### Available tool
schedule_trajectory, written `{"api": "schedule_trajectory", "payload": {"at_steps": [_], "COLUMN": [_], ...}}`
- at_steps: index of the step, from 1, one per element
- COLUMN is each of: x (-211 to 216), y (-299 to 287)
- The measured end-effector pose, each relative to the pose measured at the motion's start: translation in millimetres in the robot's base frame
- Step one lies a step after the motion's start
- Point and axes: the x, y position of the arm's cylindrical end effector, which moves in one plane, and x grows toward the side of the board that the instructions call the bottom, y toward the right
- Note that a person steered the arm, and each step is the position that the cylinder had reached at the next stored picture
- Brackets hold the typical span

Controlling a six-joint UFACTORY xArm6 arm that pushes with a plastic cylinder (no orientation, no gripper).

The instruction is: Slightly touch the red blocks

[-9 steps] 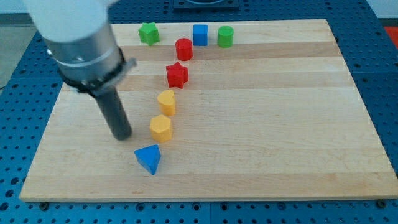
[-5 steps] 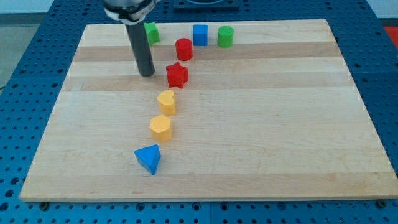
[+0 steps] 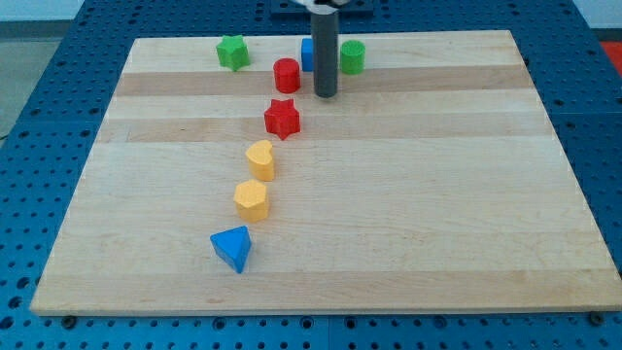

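A red cylinder [image 3: 286, 75] stands near the view's top centre of the wooden board [image 3: 437, 194]. A red star block [image 3: 282, 118] lies just below it. My tip [image 3: 326, 95] is right of the red cylinder and up-right of the red star, a small gap from each. The rod partly hides a blue cube [image 3: 307, 53] behind it.
A green star block [image 3: 231, 52] lies at the top left and a green cylinder [image 3: 353, 56] right of the rod. A yellow heart block [image 3: 259, 158], a yellow hexagonal block [image 3: 251, 199] and a blue triangular block [image 3: 232, 249] run down toward the view's bottom.
My tip has swept from the left of the yellow blocks up past the red star's left side to the right of the red cylinder. The red star has shifted slightly right.
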Motion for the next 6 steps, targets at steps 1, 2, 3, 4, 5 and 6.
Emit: {"api": "schedule_trajectory", "payload": {"at_steps": [1,2,3,4,5,6], "x": [-13.1,-6.3,-16.9,-88.3,-122.1,-121.0], "y": [-6.4,62.3,130.0,136.3,115.7,83.4]}}
